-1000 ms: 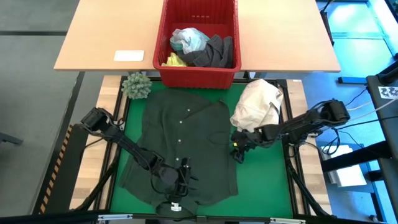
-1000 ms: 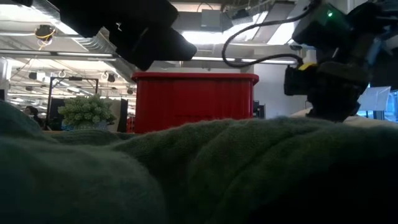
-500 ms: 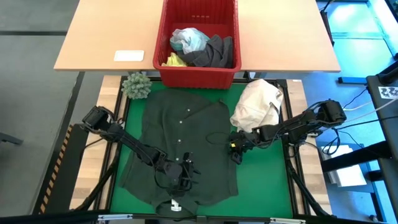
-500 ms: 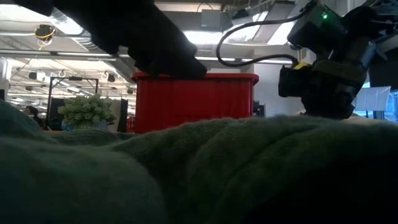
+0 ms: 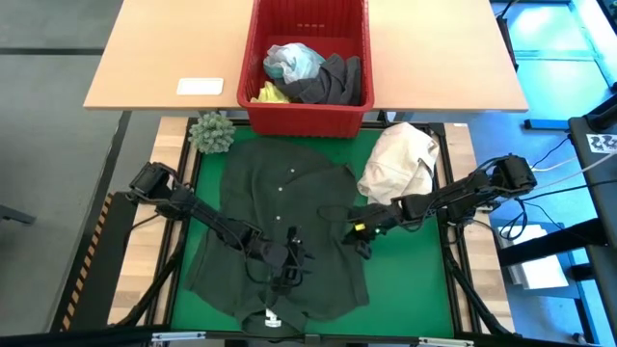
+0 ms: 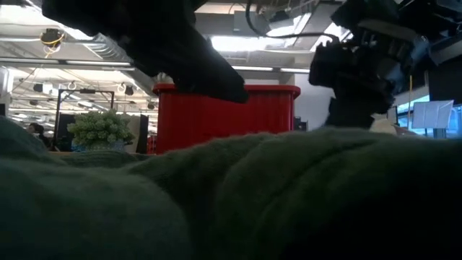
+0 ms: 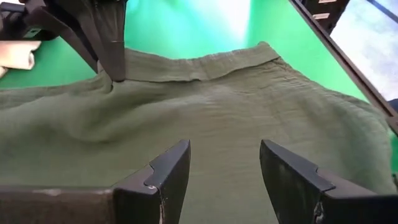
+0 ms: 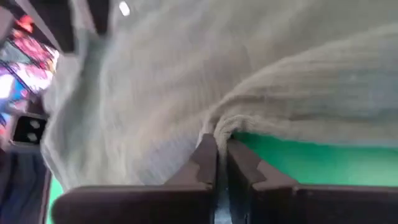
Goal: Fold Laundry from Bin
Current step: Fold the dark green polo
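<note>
Dark green shirt (image 5: 280,226) lay flat on green mat (image 5: 410,270), hem toward bin (image 5: 308,111), collar end toward table's near edge. Rest of laundry (turquoise, grey, yellow pieces) sat piled in the bin on wooden table (image 5: 154,58) beyond the mat.

Right gripper (image 5: 359,231) sat at shirt's right edge, about mid-length, fingers pinched shut on the edge fold; right wrist view showed cloth (image 8: 298,99) bunched into the closed fingertips (image 8: 205,155), mat visible just beside. Looked like a real bite, thin though (maybe only the top layer).

Left gripper (image 5: 286,262) hovered over middle of the shirt's collar half, fingers (image 7: 165,177) apart, nothing between them, cloth (image 7: 217,118) just below. In left wrist view, right arm's finger pressing at the far shirt edge was visible too.

Handling, as judged: light, limp woven cloth, no stiffness, will drape and drag rather than slide as a sheet. Pull from one pinch would wrinkle toward that point, already some ripples at the right edge. Buttons down the placket, not fragile. Best holds: hem corners, side seams, shoulder seams, where doubled fabric gives more to bite. Mid-panel pinch likely to grab a single layer and tent it.

Cream bundle (image 5: 400,159) lay just beside right arm, close to shirt's right-hand hem corner; could snag on a sweep. Spiky green ball (image 5: 210,132) at mat's far left corner, clear of the work.
</note>
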`<state>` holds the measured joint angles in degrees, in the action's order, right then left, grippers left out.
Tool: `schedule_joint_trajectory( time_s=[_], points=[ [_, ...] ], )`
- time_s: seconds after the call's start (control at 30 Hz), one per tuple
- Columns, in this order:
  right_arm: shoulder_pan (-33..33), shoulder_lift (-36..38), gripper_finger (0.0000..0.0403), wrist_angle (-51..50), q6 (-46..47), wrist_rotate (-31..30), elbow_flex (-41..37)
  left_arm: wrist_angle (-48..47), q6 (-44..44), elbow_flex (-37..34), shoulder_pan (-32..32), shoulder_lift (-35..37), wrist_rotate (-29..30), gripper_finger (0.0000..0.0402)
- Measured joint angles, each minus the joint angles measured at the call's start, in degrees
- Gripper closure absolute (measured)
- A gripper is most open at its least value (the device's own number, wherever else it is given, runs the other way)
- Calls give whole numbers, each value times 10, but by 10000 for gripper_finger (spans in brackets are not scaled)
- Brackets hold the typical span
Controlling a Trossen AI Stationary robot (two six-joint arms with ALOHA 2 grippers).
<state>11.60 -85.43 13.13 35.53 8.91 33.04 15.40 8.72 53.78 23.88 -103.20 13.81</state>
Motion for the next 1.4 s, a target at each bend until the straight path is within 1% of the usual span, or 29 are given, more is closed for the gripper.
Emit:
schedule_joint_trajectory(
  time_s=[0.13, 0.27, 0.4, 0.57, 0.67, 0.73, 0.83, 0.97, 1.1, 1.4],
  points=[
    [0, 0, 391, 27, 0, -19, 0, 4, -17, 0, -7, 0, 1, 214],
    [0, 0, 396, 40, -4, -28, 0, 6, -30, 0, -20, 0, 14, 214],
    [0, 0, 392, 44, -5, -41, 0, 12, -45, 0, -42, 0, 18, 214],
    [0, 1, 397, 52, -15, -44, 0, 14, -67, 0, -76, 0, 17, 214],
    [0, 1, 393, 52, -16, -45, 0, 23, -87, 0, -101, 0, -2, 214],
    [0, 1, 391, 53, -16, -54, 0, 34, -93, 0, -114, 0, -19, 214],
    [0, 1, 395, 60, -16, -74, 0, 37, -93, 0, -120, 0, -31, 214],
    [0, 1, 398, 76, -15, -125, 0, 37, -93, 0, -103, 0, -32, 214],
    [-1, 1, 393, 72, -14, -169, 0, 34, -79, 0, -69, 0, -31, 214],
    [-13, 1, 394, 27, -10, -181, 0, 34, -21, 0, 24, 0, -27, 214]
  ],
)
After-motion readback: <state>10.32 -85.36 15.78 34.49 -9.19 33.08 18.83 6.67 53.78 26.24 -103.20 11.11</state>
